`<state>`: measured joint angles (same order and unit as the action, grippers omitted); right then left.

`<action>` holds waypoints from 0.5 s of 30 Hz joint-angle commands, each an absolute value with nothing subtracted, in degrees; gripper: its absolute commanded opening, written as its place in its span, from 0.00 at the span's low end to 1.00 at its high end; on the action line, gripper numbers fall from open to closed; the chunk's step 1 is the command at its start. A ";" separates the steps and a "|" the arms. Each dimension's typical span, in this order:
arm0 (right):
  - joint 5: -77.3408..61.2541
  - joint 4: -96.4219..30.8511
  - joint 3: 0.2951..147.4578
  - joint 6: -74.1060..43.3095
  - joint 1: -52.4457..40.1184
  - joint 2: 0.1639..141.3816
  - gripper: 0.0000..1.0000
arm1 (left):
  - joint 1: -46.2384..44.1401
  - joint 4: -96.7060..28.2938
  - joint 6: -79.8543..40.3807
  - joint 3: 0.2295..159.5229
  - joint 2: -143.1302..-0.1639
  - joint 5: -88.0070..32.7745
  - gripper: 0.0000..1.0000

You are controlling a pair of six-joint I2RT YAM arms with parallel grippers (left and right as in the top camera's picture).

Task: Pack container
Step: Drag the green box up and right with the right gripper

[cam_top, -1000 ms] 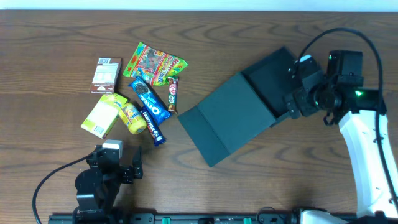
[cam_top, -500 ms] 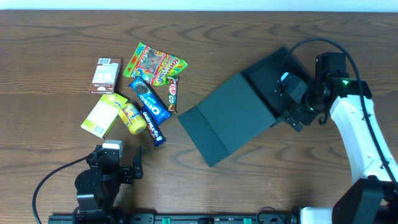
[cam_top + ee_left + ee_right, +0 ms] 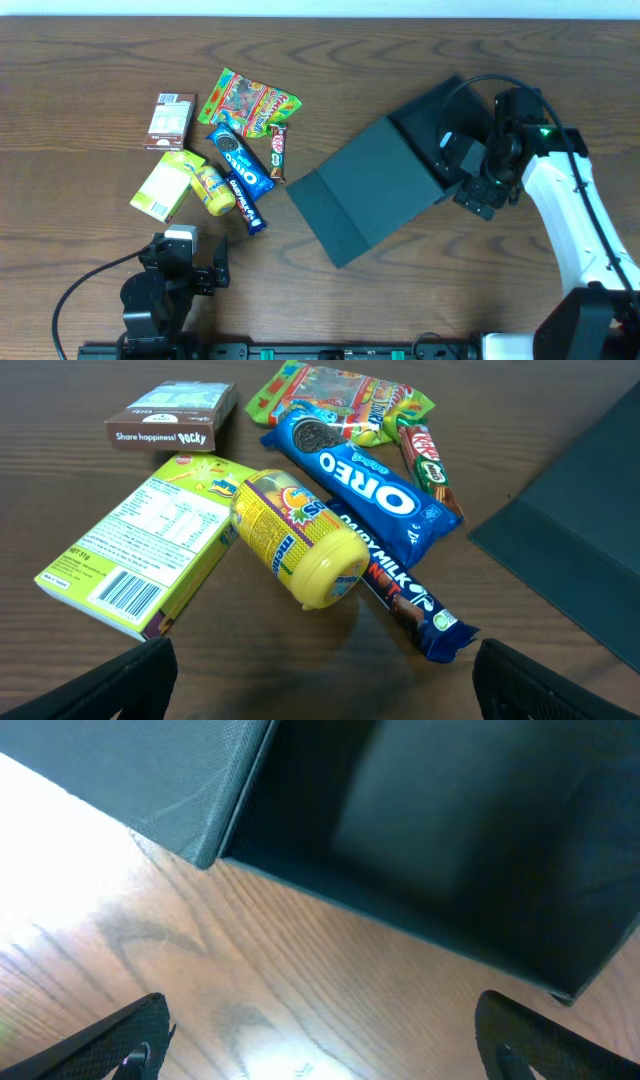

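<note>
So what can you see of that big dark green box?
The dark teal-green matte box is squarish, with a fabric-like surface. It lies open, askew on the brown wooden table, its attached flap lid spread flat toward the snack packs. The inside looks empty. The right arm's open jaws hang by its right edge; contact unclear.

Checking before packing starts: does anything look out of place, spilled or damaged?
Nothing stands out. The container sits open with its flap lid flat on the table; the snacks lie in a loose pile.

Toward the table's (image 3: 80, 60) left edge lie a Pocky box (image 3: 169, 121), gummy bag (image 3: 250, 101), Oreo pack (image 3: 240, 160), KitKat bar (image 3: 277, 152) and yellow tube (image 3: 212, 187) (touching a green carton (image 3: 167, 185)).
</note>
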<state>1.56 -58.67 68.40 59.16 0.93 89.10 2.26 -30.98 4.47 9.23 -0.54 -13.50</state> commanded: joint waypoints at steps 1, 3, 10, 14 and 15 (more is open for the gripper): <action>2.11 -58.15 67.68 60.51 0.54 91.20 0.95 | 2.57 -30.85 4.03 8.47 -0.21 -13.52 0.96; 1.93 -57.08 67.68 60.51 0.30 92.60 0.99 | 2.57 -30.87 4.03 8.47 -0.21 -13.52 0.96; 2.79 -54.22 67.68 55.16 -1.61 94.91 0.99 | 2.57 -30.85 4.05 8.47 -0.21 -13.52 0.96; 1.67 -53.93 67.68 54.92 -1.58 95.33 0.99 | 2.57 -30.87 4.03 8.47 -0.21 -13.52 0.96; 1.67 -53.84 67.68 54.92 -1.58 95.88 0.98 | 2.57 -30.87 4.03 8.47 -0.21 -13.52 0.96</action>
<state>2.35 -54.06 68.05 56.51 -1.32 94.43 2.26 -30.98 4.47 9.23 -0.54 -13.50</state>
